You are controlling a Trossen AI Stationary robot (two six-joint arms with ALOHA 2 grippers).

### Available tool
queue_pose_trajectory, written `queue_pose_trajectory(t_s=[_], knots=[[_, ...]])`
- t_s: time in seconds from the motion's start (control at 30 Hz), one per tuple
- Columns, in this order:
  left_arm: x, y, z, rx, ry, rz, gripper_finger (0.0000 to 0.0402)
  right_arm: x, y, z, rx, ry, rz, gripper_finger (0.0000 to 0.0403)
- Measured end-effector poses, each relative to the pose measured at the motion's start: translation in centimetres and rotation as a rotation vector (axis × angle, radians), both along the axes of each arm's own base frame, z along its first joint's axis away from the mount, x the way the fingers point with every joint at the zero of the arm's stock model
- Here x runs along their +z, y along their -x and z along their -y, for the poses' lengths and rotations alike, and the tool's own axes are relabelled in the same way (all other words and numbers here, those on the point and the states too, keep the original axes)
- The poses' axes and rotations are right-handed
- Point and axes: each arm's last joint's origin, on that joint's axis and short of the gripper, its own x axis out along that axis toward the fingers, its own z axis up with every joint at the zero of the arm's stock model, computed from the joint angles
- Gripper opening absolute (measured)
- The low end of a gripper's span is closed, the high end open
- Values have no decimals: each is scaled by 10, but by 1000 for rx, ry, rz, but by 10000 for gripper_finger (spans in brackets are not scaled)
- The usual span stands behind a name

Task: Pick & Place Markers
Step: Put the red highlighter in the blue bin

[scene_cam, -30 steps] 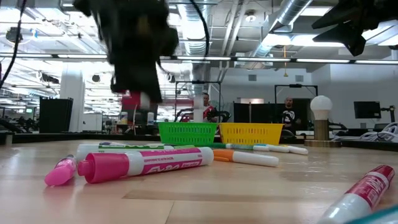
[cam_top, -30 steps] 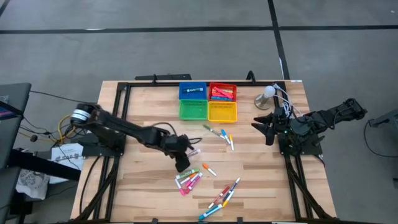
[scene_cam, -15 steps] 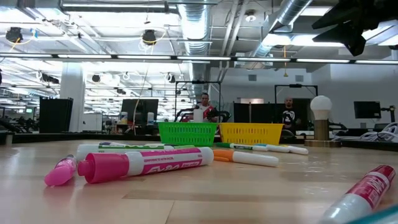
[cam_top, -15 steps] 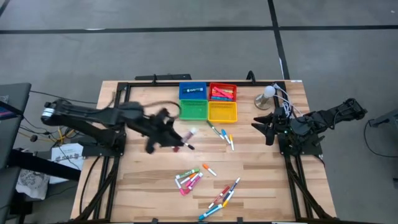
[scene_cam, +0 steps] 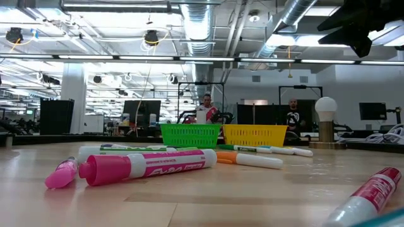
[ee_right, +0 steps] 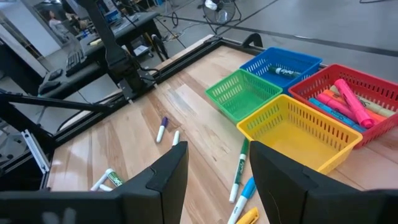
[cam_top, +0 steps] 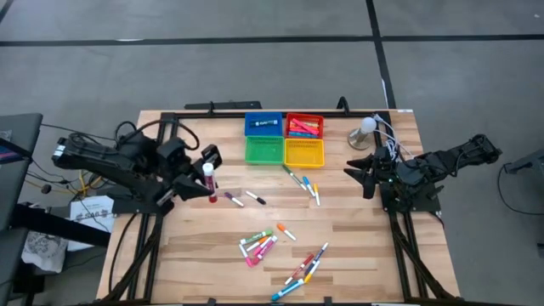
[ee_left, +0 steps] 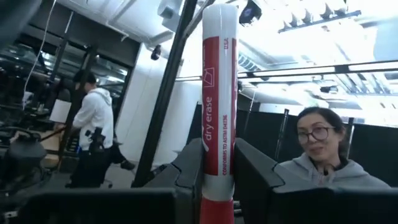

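Seen from above, the left gripper (cam_top: 197, 174) is hanging over the left side of the pale wooden table (cam_top: 357, 255), its fingers clamped on a white-barrelled red marker (cam_top: 206, 180), while the right gripper (cam_top: 357, 170) is waiting at the table's right edge with its fingers standing apart and holding nothing. Loose markers (cam_top: 259, 245) are lying in clusters across the middle and front of the table, and four small square plastic baskets, blue (cam_top: 263, 125), red (cam_top: 304, 126), green (cam_top: 264, 151) and yellow (cam_top: 304, 153), are sitting together at the back. At table height, a fat pink marker (scene_cam: 148, 166) is lying near the camera, with the green and yellow baskets behind it and people standing in the room beyond. The left wrist camera is showing the red dry-erase marker standing upright between the dark fingers (ee_left: 189, 168), a person in a grey hoodie (ee_left: 317, 158) behind it. The right wrist camera is looking past its parted fingers (ee_right: 165, 174) toward the four baskets, several markers already lying in the red one.
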Motion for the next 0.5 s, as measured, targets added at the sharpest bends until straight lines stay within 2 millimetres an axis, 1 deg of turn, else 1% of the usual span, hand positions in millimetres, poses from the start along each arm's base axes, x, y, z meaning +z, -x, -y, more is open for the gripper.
queue_pose_trajectory(t_s=[0.1, 0.17, 0.23, 0.33, 0.43, 0.5], knots=[[-5, -8, 1, 17, 34, -44, 64, 0, 0, 0, 0, 0, 0, 162], [-14, -20, 2, 51, 94, -143, 65, 0, 0, 0, -2, 1, 0, 162], [-33, -35, 4, 94, 135, -321, 66, 0, 0, 0, -2, 1, 0, 162], [-73, -54, 6, 224, 152, -652, 65, 0, 0, 0, -2, 1, 0, 162], [-108, -64, 0, 385, 127, -914, 65, 0, 0, 0, -2, 1, 0, 162], [-126, -69, -5, 458, 83, -1028, 65, 0, 0, 0, -2, 1, 1, 162]])
